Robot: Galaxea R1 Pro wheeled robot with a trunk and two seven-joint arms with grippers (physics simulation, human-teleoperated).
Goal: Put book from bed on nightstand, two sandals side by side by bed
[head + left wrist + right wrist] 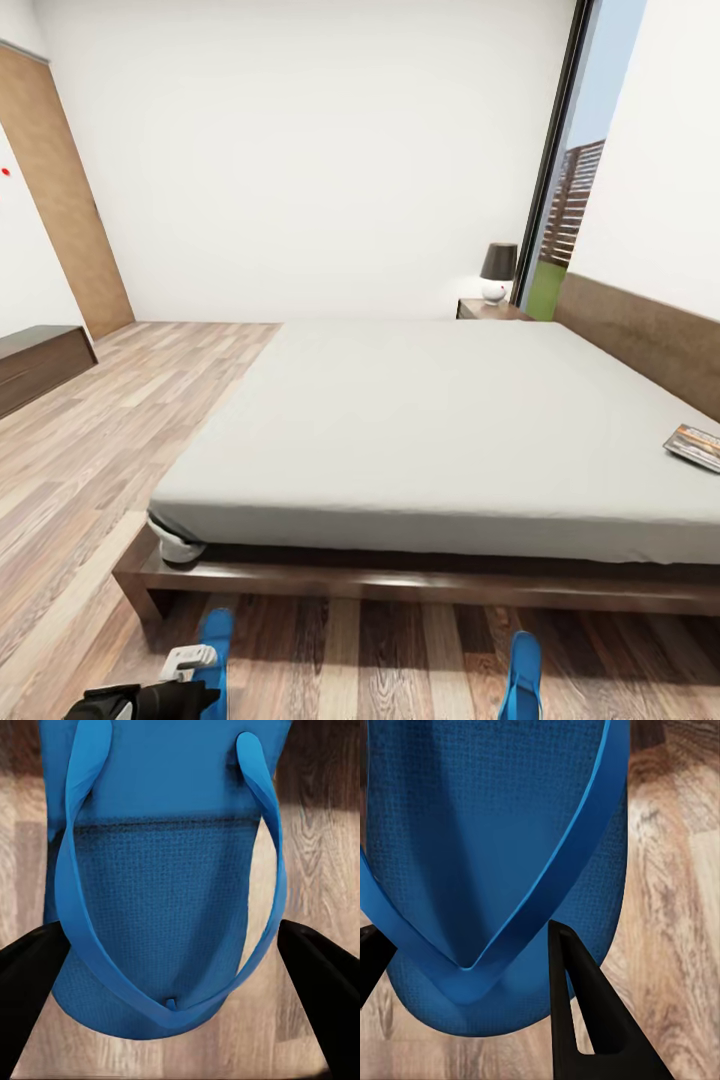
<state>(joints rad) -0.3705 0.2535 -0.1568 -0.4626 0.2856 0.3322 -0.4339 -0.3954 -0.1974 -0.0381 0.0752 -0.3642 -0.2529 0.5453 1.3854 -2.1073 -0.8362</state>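
The bed (440, 420) has a pale grey mattress, and the book (695, 447) lies near its right edge by the headboard. A nightstand (490, 310) with a black-shaded lamp (497, 272) stands at the far side. Two blue sandals are held above the wood floor before the bed's near side, one at the left (213, 645) and one at the right (522, 675). My left gripper (169, 1012) holds a sandal by its strap, near the toe end. My right gripper (465, 934) holds the other sandal (487, 817) by its strap.
A low dark cabinet (40, 365) stands at the left wall beside a brown door (65, 200). A tall dark-framed window (580, 160) is behind the nightstand. Open plank floor (120, 440) runs along the bed's left side. The bed frame (400, 585) juts out low near the sandals.
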